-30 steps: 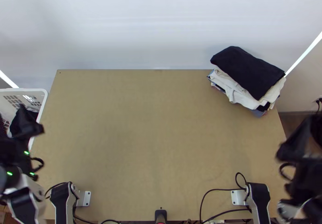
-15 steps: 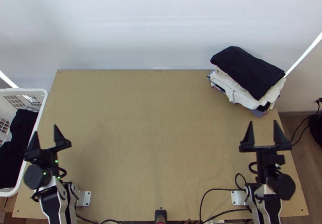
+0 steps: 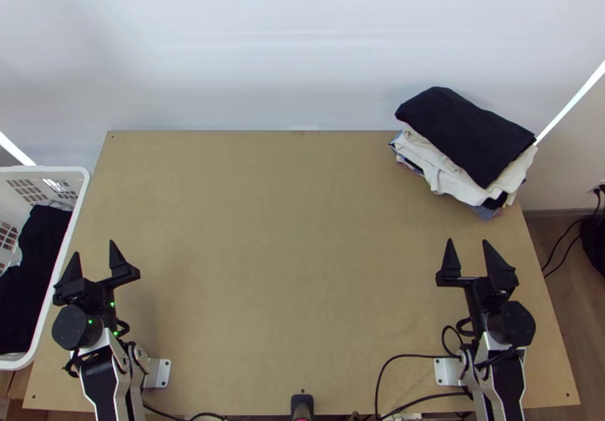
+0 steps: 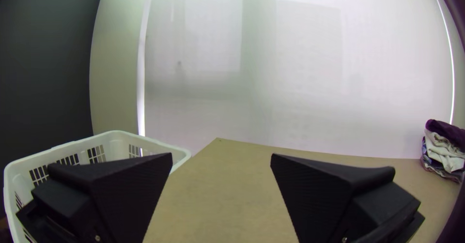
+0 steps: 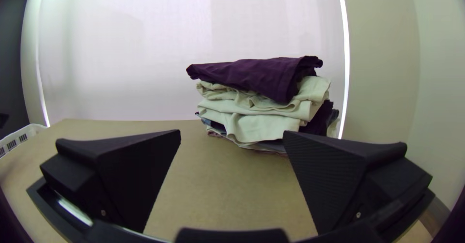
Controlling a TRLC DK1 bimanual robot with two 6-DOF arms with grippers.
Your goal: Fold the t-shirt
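My left gripper (image 3: 94,258) stands open near the table's left edge beside the basket, nothing between its fingers; the left wrist view shows the same gripper (image 4: 221,160) with its fingers wide apart. Over the right part of the table, my right gripper (image 3: 467,249) is open too, and the right wrist view has this gripper (image 5: 231,135) with a wide gap. Folded garments lie in a stack (image 3: 446,165) at the back right, a dark folded piece (image 3: 465,134) on top. Dark cloth (image 3: 34,270) lies bunched in the basket. Which piece is the t-shirt I cannot tell.
The white basket (image 3: 69,241) stands along the left edge of the wooden table (image 3: 295,255). Black cables (image 3: 408,357) run along the near edge by the right arm's base. A pale wall rises behind the table.
Both arms have swung in from the sides over the table and now point up the picture. In the last half second the right gripper shifted left and the left one slightly right. The cloths have not moved.
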